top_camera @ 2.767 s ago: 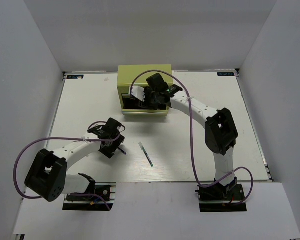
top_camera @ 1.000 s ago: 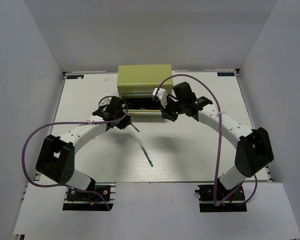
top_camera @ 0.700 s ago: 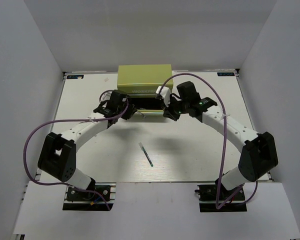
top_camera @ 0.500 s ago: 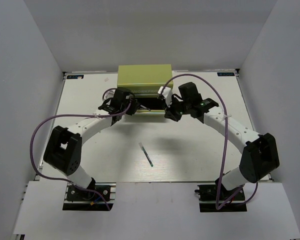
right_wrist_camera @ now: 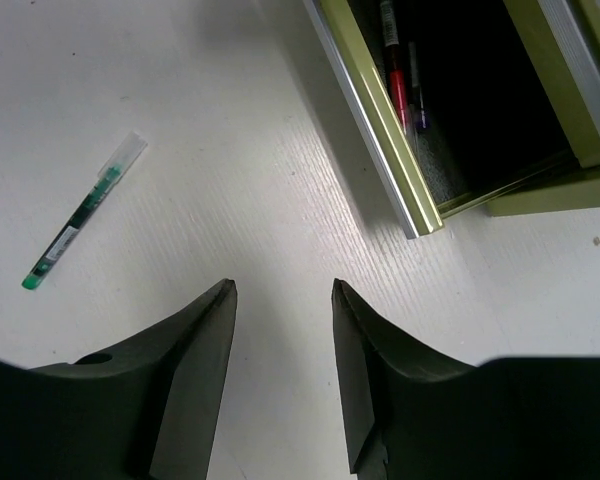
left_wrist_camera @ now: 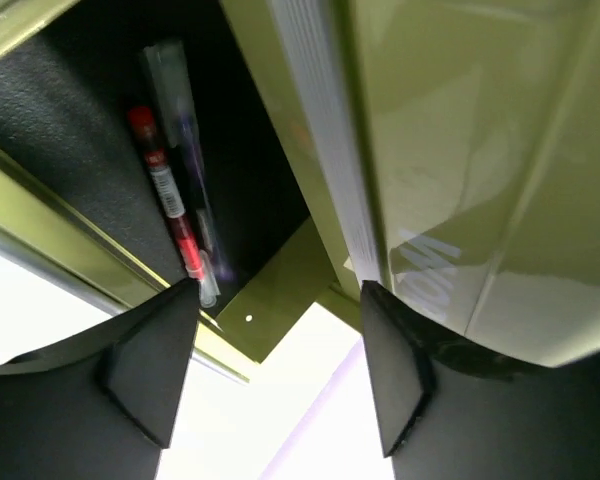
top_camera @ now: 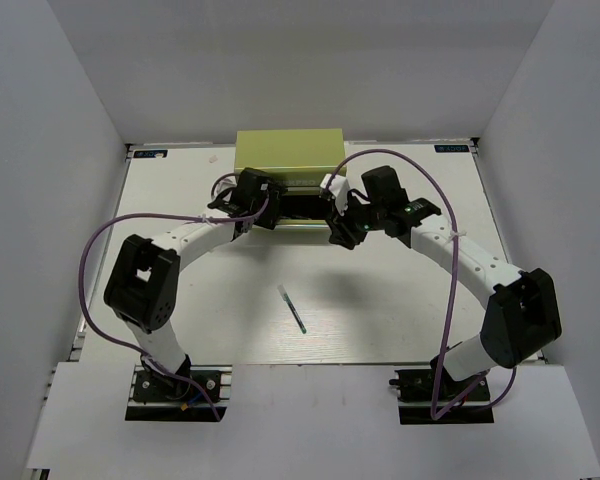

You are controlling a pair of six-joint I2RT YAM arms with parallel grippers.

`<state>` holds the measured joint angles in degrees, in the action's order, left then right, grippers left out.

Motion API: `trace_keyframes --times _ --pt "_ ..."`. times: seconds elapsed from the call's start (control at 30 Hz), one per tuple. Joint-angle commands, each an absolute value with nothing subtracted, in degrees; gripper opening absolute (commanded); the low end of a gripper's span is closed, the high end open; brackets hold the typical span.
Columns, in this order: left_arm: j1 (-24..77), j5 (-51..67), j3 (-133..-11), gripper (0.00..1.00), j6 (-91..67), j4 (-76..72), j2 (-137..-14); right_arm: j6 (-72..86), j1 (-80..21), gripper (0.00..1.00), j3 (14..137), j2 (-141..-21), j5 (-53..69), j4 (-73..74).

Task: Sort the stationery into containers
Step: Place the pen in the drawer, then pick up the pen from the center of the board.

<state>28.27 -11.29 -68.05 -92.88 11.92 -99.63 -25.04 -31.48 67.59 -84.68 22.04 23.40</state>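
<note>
The olive tool chest (top_camera: 288, 158) stands at the back with one drawer (top_camera: 298, 208) pulled open. My left gripper (top_camera: 267, 212) is open and empty over the drawer's left end. In the left wrist view (left_wrist_camera: 280, 372) a red pen (left_wrist_camera: 170, 205) and a dark blue pen (left_wrist_camera: 188, 140) lie in the drawer's black bottom. My right gripper (top_camera: 336, 234) is open and empty above the table by the drawer's right corner (right_wrist_camera: 280, 292). Its view shows the red pen (right_wrist_camera: 393, 62) and the dark blue pen (right_wrist_camera: 415, 85) in the drawer. A teal-green pen (top_camera: 291, 307) lies loose on the table (right_wrist_camera: 80, 215).
The drawer's metal front rim (right_wrist_camera: 378, 125) juts out toward the arms. White walls close in the table (top_camera: 180, 200) on three sides. Purple cables loop over both arms.
My left gripper carried a pen up from the table's left middle to the open drawer and let it go there. My right gripper drew back from the drawer to the right.
</note>
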Motion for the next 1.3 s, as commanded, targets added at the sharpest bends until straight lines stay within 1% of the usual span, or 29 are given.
trace_keyframes --times 0.0,0.13,0.2,0.23,0.3,0.33,0.37,0.4,0.43,0.5,0.53,0.57,0.67,0.73,0.77,0.9,1.03,1.23,1.27 --pt "28.48 -11.69 -68.83 0.77 -91.94 12.22 -96.34 -24.96 -31.20 0.50 67.59 -83.14 24.78 22.94" --pt "28.48 -9.50 -64.78 0.78 -89.22 11.16 -90.45 -25.14 -31.72 0.50 67.50 -84.37 28.81 24.52" --pt "28.48 -8.18 -63.02 0.78 -85.53 12.82 -85.90 -24.79 -32.25 0.50 67.94 -85.69 30.23 26.35" --pt "28.48 -6.52 -61.45 0.78 -83.43 14.14 -84.22 -24.79 -32.69 0.48 68.20 -86.56 31.45 27.32" --pt "28.48 -5.63 -59.95 0.79 -74.74 16.77 -80.88 -24.44 -34.54 0.48 68.29 -88.85 31.12 28.04" --pt "28.48 -5.63 -58.38 0.79 -69.31 21.66 -77.21 -24.43 -35.15 0.48 68.29 -89.99 29.98 28.30" --pt "27.87 -5.62 -57.23 0.83 -66.74 23.97 -75.25 -23.74 -37.42 0.48 68.29 -90.78 29.45 28.21" --pt "27.86 -6.50 -55.74 0.85 -64.62 26.00 -73.15 -23.21 -38.14 0.50 68.64 -91.31 28.40 28.73" --pt "27.86 -7.63 -52.16 0.87 -63.03 29.15 -68.25 -21.81 -38.84 0.52 68.82 -93.58 27.43 29.35" --pt "27.86 -9.05 -48.01 0.90 -60.22 30.06 -62.69 -18.74 -42.61 0.53 69.78 -96.13 25.68 29.97" --pt "27.86 -9.05 -43.90 0.92 -60.21 30.75 -59.88 -17.94 -43.32 0.54 69.79 -96.76 25.14 29.45" --pt "27.86 -9.05 -41.94 0.92 -60.21 30.76 -54.55 -16.80 -44.90 0.54 69.87 -97.29 23.31 28.57" --pt "27.86 -9.05 -35.70 0.93 -63.36 31.29 -47.57 -13.01 -48.24 0.56 70.22 -99.66 20.23 26.90" --pt "27.86 -9.58 -32.54 0.93 -66.35 32.69 -42.29 -11.17 -49.91 0.62 70.40 -101.42 17.85 26.29" --pt "27.86 -9.58 -31.74 0.93 -67.23 32.70 -40.88 -10.64 -50.88 0.62 70.49 -102.12 14.97 25.84" --pt "27.86 -11.07 -29.88 0.94 -68.64 35.50 -36.39 -9.32 -53.35 0.62 71.54 -104.67 11.35 25.49" --pt "27.86 -12.66 -30.94 0.94 -68.64 38.49 -36.39 -7.65 -55.63 0.62 72.51 -107.22 8.79 25.14" --pt "27.86 -13.18 -30.94 0.94 -69.17 38.50 -36.91 -5.37 -58.44 0.62 72.69 -109.16 5.46 24.17" --pt "27.86 -13.18 -30.94 0.94 -69.17 39.19 -36.91 -5.36 -59.67 0.60 72.42 -109.25 4.84 24.08"
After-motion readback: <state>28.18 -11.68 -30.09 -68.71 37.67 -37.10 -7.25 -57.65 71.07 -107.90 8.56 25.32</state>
